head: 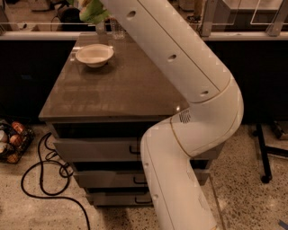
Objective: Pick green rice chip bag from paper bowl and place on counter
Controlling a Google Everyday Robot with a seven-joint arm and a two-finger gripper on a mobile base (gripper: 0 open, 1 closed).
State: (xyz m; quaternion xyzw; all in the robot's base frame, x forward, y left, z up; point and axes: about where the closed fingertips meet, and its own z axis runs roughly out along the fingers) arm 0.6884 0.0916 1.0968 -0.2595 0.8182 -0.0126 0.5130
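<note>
The green rice chip bag (93, 11) hangs in the air at the top edge of the camera view, above and just behind the paper bowl (94, 55). My gripper (88, 4) is at the end of the long white arm, mostly cut off by the top edge, and is shut on the bag. The bowl stands empty on the far left part of the counter (121, 90).
Clear glass vessels (118, 30) stand behind the bowl at the counter's far edge. My white arm (189, 67) crosses over the counter's right side. Grey drawers (99, 148) are below. On the floor are a basket of cans (11, 141), a black cable (45, 179) and a stand leg (265, 152).
</note>
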